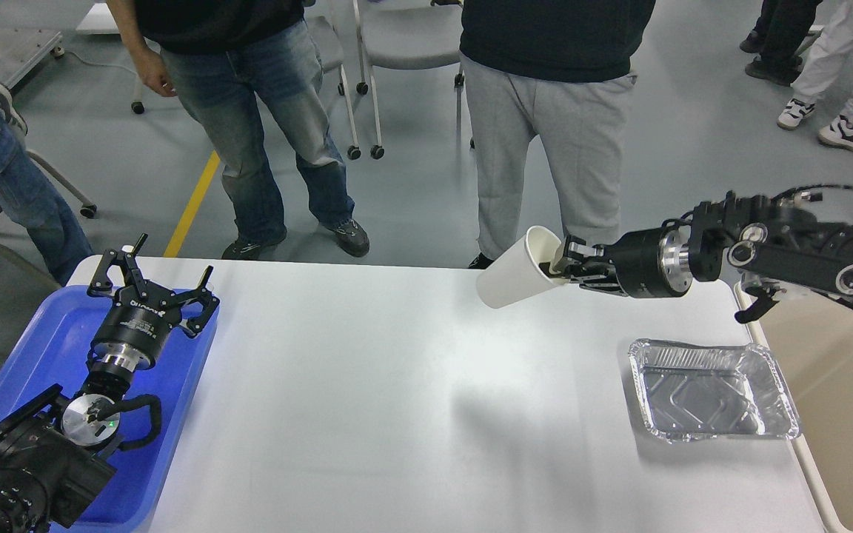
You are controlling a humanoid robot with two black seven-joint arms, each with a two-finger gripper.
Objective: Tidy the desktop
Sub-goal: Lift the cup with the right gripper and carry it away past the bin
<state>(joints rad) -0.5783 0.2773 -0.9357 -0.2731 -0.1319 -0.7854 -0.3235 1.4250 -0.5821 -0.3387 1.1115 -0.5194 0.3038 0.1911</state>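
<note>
Right tool [561, 268] pinching the rim of a white paper cup [517, 271], tipped sideways above the far edge of the broad white desk [367, 400]. Best carried level to the beige bin [841, 385], clearing the crinkled foil tray [711, 390]. Left tool [151, 285] spread wide over the blue plastic tray [56, 348].

Count: one paper cup [517, 272], one foil tray [714, 391], one blue tray [64, 348] left of foil tray, two grippers.

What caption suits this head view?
Right gripper lifts a paper cup above the desktop; left gripper open.
</note>
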